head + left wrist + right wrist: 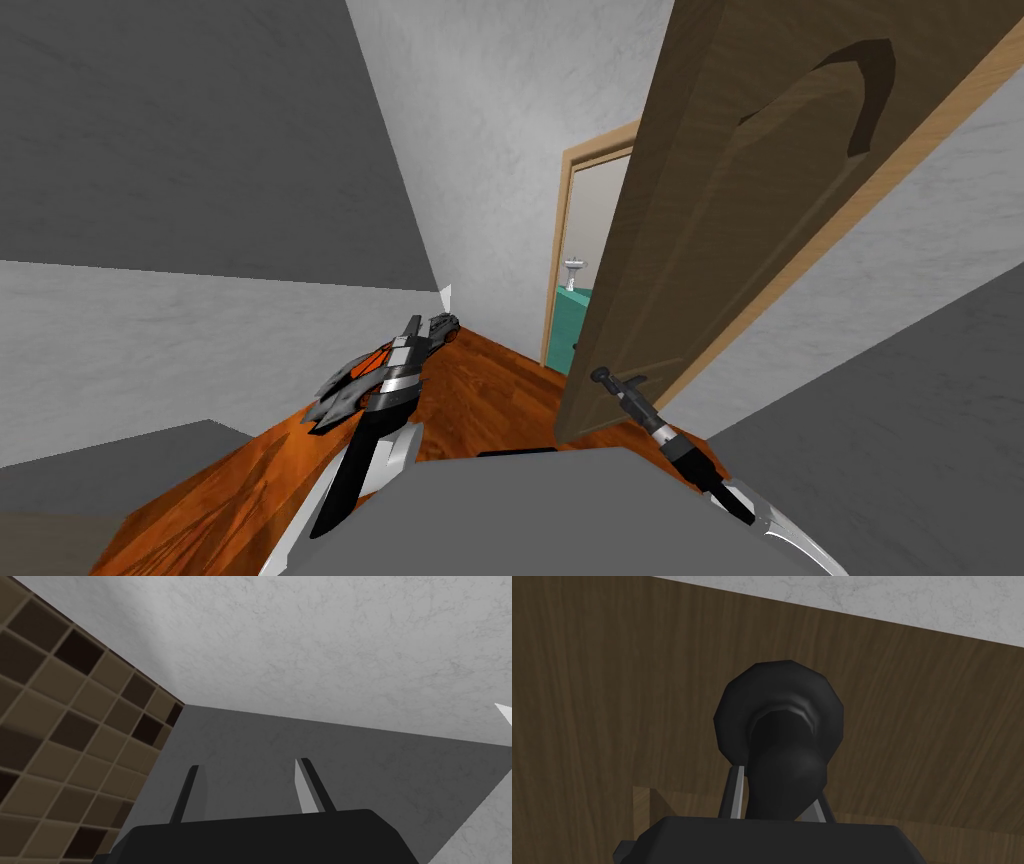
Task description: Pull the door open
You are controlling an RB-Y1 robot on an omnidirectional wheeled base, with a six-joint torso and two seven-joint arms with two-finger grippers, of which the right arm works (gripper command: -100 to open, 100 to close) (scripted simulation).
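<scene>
Door handle [784, 766] (black) snug between fingers [736, 791] of right gripper [777, 788]

Home interior, a narrow hallway. Wood floor [480, 390] runs btwn plain grey-white walls [500, 150]. Brown wood-grain door [740, 220] w/ black knob [782, 726] stands ajar on the right. At the hall's far end a 2nd doorway [560, 250] w/ light wood frame shows a white sink [574, 265] and teal cabinet [575, 325], i.e. a bathroom. Brown checkered tiles [65, 726] meet one wall.
</scene>
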